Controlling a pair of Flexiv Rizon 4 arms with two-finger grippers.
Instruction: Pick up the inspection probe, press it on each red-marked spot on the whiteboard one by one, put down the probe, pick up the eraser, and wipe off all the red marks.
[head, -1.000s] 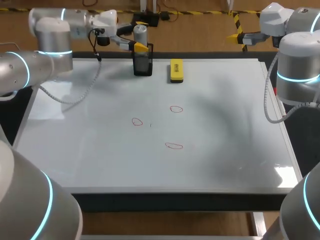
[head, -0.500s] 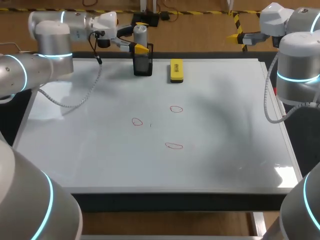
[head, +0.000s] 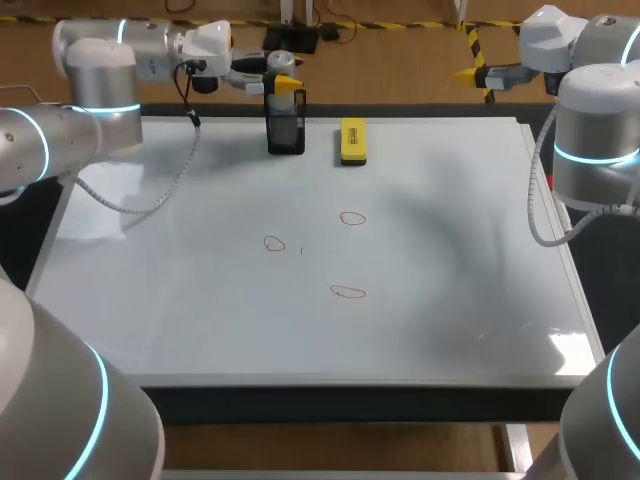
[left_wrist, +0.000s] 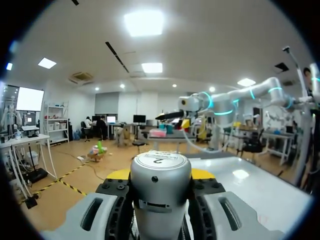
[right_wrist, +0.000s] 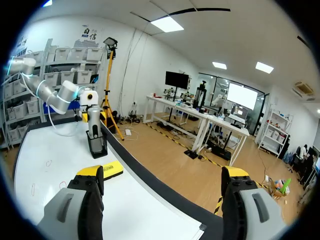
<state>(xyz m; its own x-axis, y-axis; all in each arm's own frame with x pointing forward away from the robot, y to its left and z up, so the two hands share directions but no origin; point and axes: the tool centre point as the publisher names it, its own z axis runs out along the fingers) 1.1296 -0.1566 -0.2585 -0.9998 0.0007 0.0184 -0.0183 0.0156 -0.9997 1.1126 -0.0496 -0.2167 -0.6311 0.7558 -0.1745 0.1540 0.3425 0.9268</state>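
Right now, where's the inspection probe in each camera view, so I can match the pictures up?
Head view: the inspection probe is in the left hand, above the black holder at the whiteboard's far edge.
Left wrist view: close up, upright between that hand's own fingers.
Right wrist view: far off, upright above the holder, beyond the yellow eraser.
Shared landmark: the whiteboard, which shows in all three.
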